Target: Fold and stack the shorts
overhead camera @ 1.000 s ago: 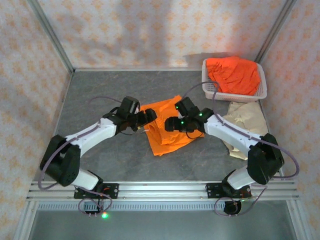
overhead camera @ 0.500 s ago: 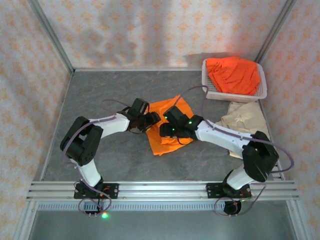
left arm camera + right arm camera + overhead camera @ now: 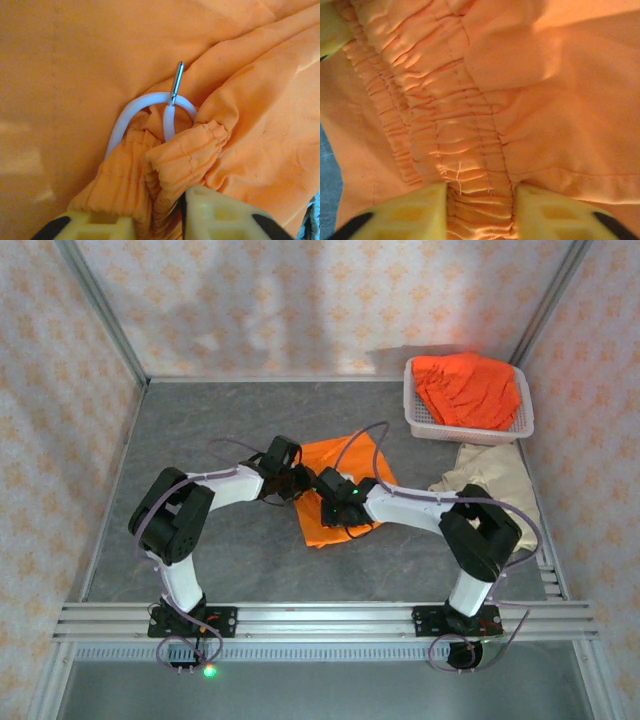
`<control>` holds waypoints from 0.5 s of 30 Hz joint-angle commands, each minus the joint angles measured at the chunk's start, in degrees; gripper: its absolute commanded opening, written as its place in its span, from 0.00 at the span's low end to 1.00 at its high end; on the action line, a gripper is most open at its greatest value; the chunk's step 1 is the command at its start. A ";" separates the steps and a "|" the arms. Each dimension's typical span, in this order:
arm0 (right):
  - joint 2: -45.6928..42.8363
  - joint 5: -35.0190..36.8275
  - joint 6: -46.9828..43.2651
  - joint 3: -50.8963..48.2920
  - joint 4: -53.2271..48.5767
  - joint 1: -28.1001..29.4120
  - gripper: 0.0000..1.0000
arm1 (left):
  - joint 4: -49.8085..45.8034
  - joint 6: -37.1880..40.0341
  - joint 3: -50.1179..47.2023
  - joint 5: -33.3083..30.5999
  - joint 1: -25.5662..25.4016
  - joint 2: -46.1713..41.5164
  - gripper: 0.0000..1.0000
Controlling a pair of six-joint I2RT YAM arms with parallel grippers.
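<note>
At table centre, the orange shorts [image 3: 340, 455] lie spread on the grey table [image 3: 200, 420]. My left gripper [image 3: 298, 483] stands at their left edge and pinches a bunched fold of the elastic waistband. A white drawstring [image 3: 145, 107] loops just beyond its fingers. My right gripper [image 3: 325, 490], just beside it, straddles the waistband with cloth filling the gap; I cannot tell whether it is clamped. Further right, the beige shorts [image 3: 495, 475] lie near a white basket [image 3: 420, 422], which holds an orange heap [image 3: 465, 390].
</note>
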 commanded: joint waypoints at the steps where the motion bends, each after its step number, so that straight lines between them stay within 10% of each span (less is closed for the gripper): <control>1: 1.20 4.34 0.14 1.70 -2.36 0.68 0.24 | -0.87 0.95 1.22 -1.37 -0.29 1.61 0.19; 5: 1.23 4.21 0.16 1.55 -2.74 0.92 0.00 | -1.38 1.30 1.88 -2.07 -0.30 1.97 0.07; 15: -6.80 1.11 -1.22 1.71 -2.40 0.92 0.00 | -11.50 6.65 9.58 -3.78 -0.57 -3.07 0.00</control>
